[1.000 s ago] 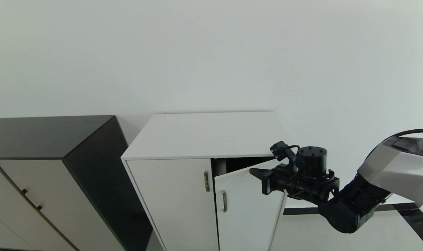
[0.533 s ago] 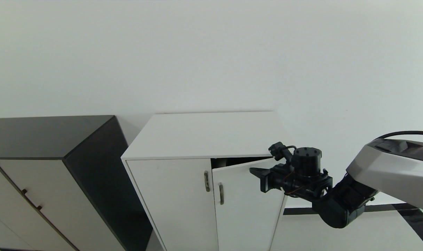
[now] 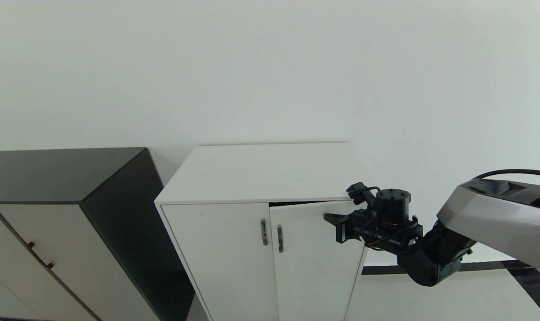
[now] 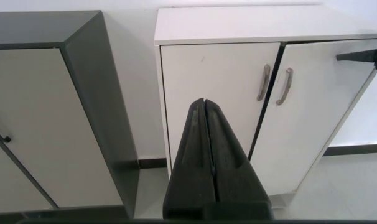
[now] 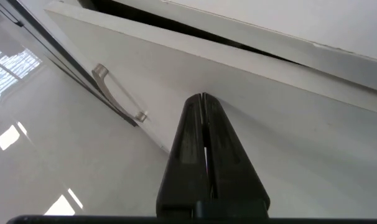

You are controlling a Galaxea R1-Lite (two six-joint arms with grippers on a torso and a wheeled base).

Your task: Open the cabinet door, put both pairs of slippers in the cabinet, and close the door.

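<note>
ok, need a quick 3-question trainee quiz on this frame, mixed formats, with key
1. True or false: on the white cabinet, the right door sits fully flush.
2. The right gripper is: A) jaws wide open, clear of the cabinet; B) jaws shut, tip by the door face; C) resting on the cabinet's top.
3. Fill in: the left gripper has its jaws ____.
Key: 1 false, a dark gap shows along the door's top edge; 2 B; 3 shut.
</note>
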